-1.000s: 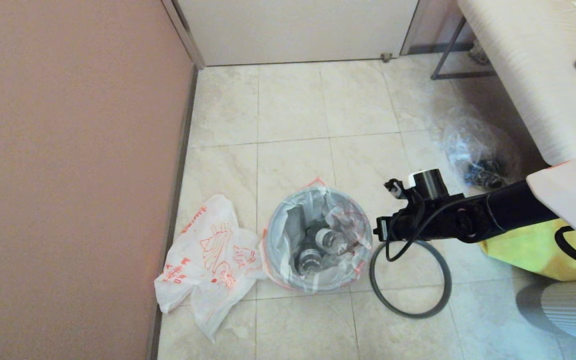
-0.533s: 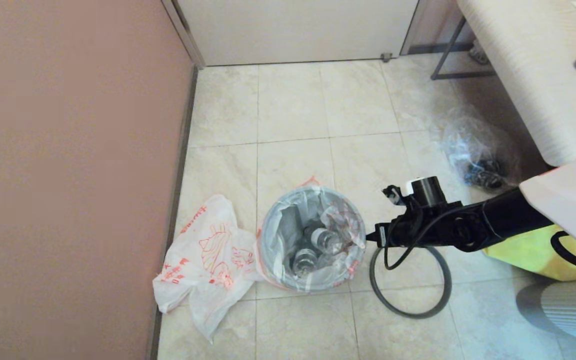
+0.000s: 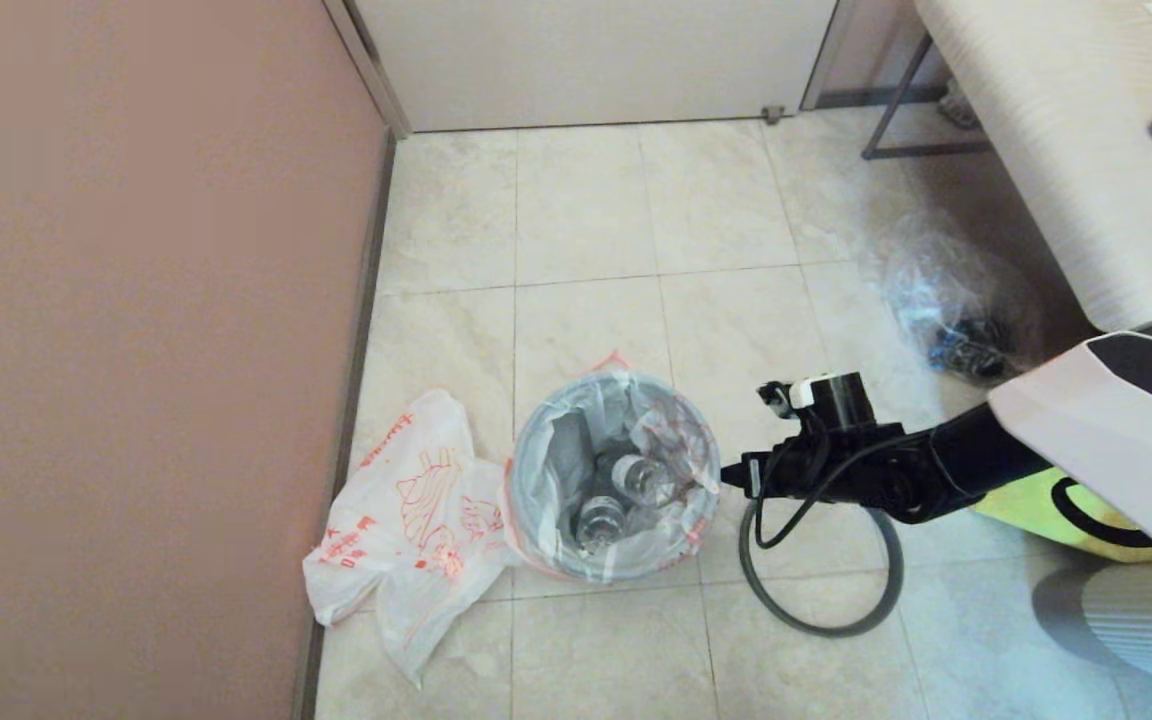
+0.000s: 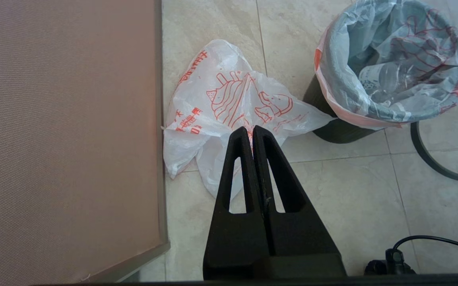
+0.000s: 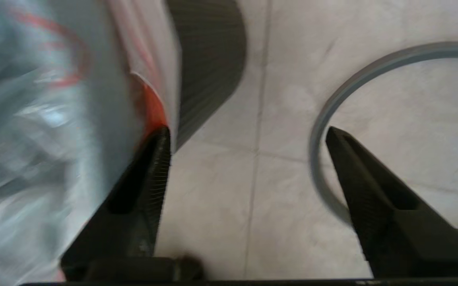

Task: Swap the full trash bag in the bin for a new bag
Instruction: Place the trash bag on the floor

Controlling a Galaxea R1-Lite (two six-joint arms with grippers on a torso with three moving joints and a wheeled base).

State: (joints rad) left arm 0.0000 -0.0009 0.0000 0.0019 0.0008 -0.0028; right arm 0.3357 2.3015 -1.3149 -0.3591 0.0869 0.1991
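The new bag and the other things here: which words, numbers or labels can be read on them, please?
The new bag: red-orange characters beside the drawings, too small to read.
The bottle inside the full trash bag: a label, unreadable.
No other text shows.

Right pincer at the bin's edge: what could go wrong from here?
1. The open right pincer has one finger against the full bag's overhanging edge; closing may pinch only thin film and tear it.
2. The light bin might tip or lift with the bag.
3. The rim ring lies on the floor below the arm and could snag.
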